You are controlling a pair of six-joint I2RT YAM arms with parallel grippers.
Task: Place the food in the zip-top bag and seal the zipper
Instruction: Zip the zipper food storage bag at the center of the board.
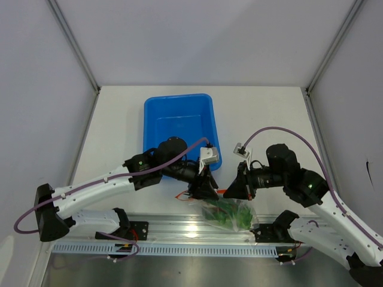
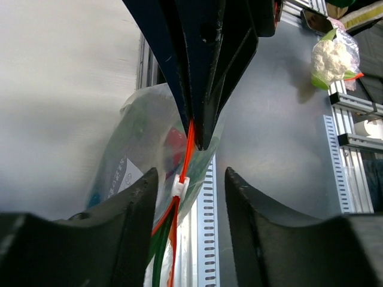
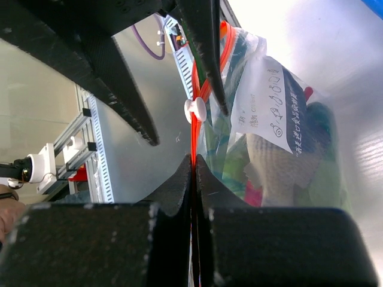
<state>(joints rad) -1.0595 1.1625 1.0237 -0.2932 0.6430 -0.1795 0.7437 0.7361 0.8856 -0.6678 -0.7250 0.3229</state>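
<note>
The zip-top bag hangs low over the table's near edge, held up by its mouth. Inside is the food: green pieces, a whitish stalk and something red. My right gripper is shut on the orange-red zipper, just below the white slider. My left gripper is open and straddles the zipper at the slider; a gap shows on each side. From above, the left gripper and right gripper face each other over the bag.
A blue bin stands just behind the left gripper. An aluminium rail runs along the near edge below the bag. Another small bag with white food lies beyond the rail in the left wrist view.
</note>
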